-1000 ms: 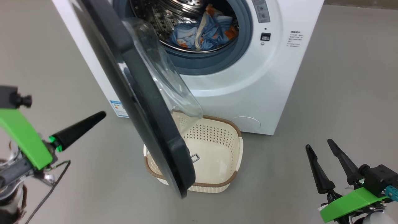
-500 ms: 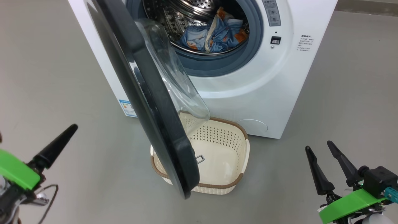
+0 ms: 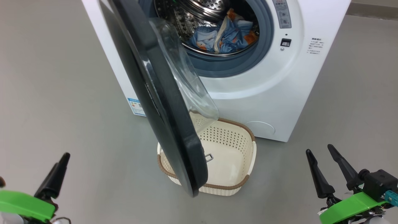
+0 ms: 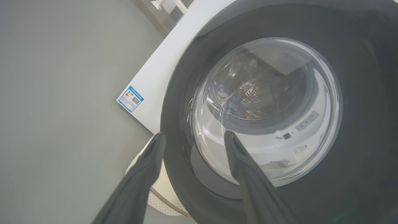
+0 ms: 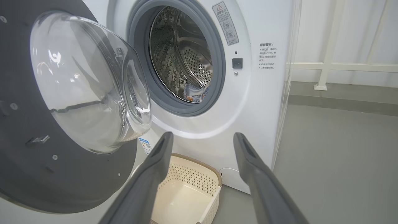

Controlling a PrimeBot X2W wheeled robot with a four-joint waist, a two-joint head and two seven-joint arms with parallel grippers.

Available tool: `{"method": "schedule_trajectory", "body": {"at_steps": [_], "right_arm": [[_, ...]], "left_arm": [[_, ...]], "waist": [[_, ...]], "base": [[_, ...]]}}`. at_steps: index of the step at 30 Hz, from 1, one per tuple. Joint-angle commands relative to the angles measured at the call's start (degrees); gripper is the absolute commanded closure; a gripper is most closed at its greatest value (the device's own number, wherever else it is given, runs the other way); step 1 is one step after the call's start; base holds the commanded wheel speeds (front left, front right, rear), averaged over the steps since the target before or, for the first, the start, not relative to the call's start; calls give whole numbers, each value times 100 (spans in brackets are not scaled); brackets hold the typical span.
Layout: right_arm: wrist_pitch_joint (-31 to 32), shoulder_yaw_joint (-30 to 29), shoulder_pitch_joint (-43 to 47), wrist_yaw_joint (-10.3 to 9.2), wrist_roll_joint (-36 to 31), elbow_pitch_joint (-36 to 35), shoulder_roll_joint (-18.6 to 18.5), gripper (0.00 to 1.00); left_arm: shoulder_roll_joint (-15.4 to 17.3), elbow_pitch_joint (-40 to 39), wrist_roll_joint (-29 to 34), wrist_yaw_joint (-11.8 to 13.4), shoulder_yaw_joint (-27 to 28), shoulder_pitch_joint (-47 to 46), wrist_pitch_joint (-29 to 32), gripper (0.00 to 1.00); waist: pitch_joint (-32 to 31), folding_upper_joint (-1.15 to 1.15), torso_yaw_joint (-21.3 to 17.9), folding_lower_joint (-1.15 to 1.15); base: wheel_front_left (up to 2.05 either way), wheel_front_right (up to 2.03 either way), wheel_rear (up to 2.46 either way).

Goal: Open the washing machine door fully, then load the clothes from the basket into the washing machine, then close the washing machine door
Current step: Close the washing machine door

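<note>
The white washing machine [image 3: 267, 93] stands with its black washing machine door [image 3: 161, 93] swung half open, glass bowl [image 3: 186, 81] facing the drum. The light blue clothes [image 3: 224, 39] lie inside the steel drum. Below the door sits the cream basket [image 3: 245, 161], with only its bare bottom showing. My left gripper [image 4: 194, 133] is open, facing the door's outer side [image 4: 357, 77] from a short way off; one of its fingers [image 3: 53, 180] shows at the lower left. My right gripper [image 3: 318, 148] hangs open and empty at the lower right, fingers pointing toward the machine [image 5: 264, 102] and basket [image 5: 189, 183].
Grey floor surrounds the machine on all sides. A blue label [image 3: 136, 106] marks its lower left front corner. The door's metal latch [image 3: 209, 157] sticks out over the basket. White railing [image 5: 326, 67] and a wall stand behind the machine to the right.
The head camera has moved, shifting the whole picture right and down. My left gripper has drawn back from the door and sunk toward the lower left corner. The door's angle looks unchanged.
</note>
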Motion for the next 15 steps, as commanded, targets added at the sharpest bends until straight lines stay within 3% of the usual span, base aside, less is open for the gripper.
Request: {"method": "schedule_trajectory", "body": {"at_steps": [1,9,15], "right_arm": [[-46,63,25,25,-63,-125,-82,0],[-46,86,69,25,-53,-109,-87,0],[-46,90,107,25,-41,-108,-84,0]], "left_arm": [[214,-83,38,-38,205,-116,-97,0],[356,-18,338,-38,-364,153,-1179,0],[556,438,1305,-38,-956,150,-2224,0]], "waist": [[-21,0,37,0],[-145,0,151,0],[-212,0,192,0]], "base": [[0,0,0],[0,0,0],[0,0,0]]}}
